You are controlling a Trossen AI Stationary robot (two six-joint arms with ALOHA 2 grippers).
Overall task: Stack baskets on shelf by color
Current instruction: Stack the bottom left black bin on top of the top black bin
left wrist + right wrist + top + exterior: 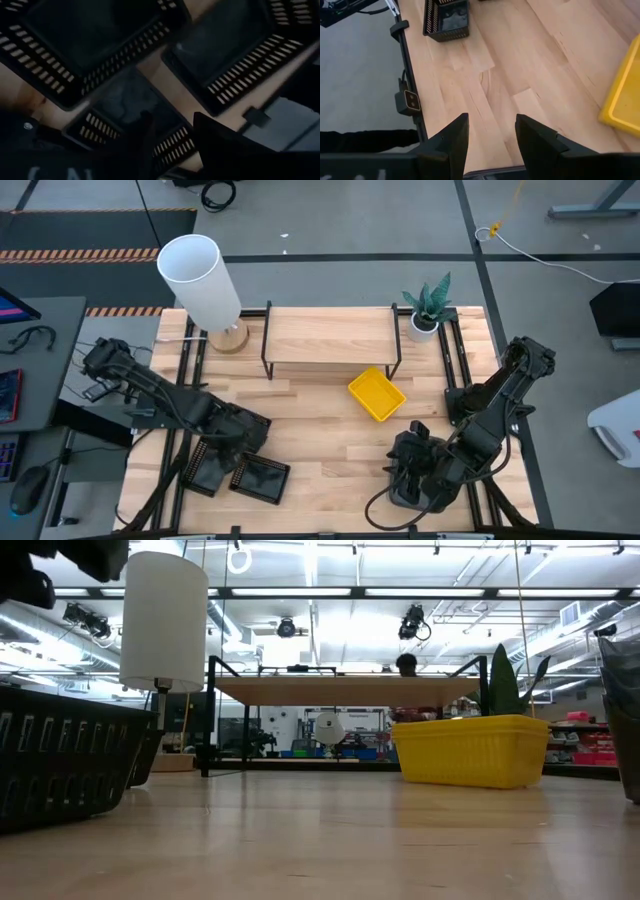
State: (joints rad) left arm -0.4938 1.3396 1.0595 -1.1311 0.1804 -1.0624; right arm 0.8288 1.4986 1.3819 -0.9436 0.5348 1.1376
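While my left claw [172,132] hovers open over the black baskets [262,477] at 8 o'clock, my right claw [491,132] waits open at 5; yellow basket [377,394] sits just front of the shelf [330,337].

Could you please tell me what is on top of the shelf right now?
The shelf top is bare wood, with no baskets on it. The yellow basket sits on the table in front of it. Under the plank is hidden from above.

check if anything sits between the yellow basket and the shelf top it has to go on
Nothing visible does. The yellow basket lies on the table just in front of the shelf, whose plank top shows bare from above. The plant and lamp stand off its ends.
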